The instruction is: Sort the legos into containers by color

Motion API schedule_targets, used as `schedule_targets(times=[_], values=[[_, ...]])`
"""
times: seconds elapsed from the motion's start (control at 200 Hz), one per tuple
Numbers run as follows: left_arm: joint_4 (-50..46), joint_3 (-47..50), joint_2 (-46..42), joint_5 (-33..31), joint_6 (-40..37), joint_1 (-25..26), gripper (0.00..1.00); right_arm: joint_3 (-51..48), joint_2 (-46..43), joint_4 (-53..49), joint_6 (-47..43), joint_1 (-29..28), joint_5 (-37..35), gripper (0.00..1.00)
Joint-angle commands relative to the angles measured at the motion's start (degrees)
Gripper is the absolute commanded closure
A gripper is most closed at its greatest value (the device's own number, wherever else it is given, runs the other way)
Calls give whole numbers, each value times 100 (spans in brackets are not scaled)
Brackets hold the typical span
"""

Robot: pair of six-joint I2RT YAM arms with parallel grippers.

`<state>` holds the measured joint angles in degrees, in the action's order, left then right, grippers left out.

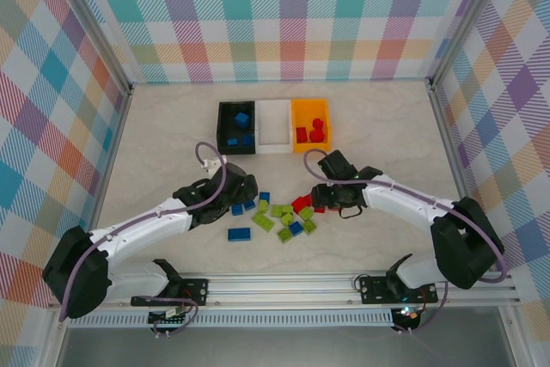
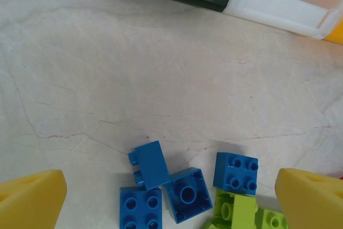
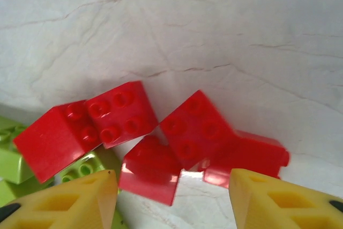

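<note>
Glossy plastic legos (image 3: 123, 113) lie on a matt veined tabletop (image 2: 161, 68)

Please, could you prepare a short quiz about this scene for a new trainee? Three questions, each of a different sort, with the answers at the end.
1. True or false: the black bin holds blue bricks.
2. Which colour are the loose bricks lying just ahead of the right tool? A blue; B red; C white.
3. Which bin stands between the black one and the orange bin?

Key: 1 true. 2 B. 3 the white bin.
</note>
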<state>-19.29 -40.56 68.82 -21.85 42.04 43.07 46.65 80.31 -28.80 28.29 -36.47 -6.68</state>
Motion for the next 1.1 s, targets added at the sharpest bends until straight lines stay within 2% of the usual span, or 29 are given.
schedule_targets(times=[0.0,0.055,0.115,0.35,0.63,0.84,1.095], values=[[66,32,-41,25,55,65,0,68,64,53,-20,96,166,44],[0,-3,-14,-23,29,68,0,42,50,135,-136,64,475,47],[-14,-13,0,-39,-11,62,0,93,109,12,-179,6,639,45],[8,63,-43,-109,-13,69,0,-180,184,-5,347,-295,773,41],[-28,48,-50,-143,-4,68,0,-18,659,85,574,-339,263,43],[-140,123,-254,-294,-4,68,0,20,1103,124,596,-346,-7,48],[-115,145,-258,-263,-1,65,0,15,998,322,540,-349,-182,53]])
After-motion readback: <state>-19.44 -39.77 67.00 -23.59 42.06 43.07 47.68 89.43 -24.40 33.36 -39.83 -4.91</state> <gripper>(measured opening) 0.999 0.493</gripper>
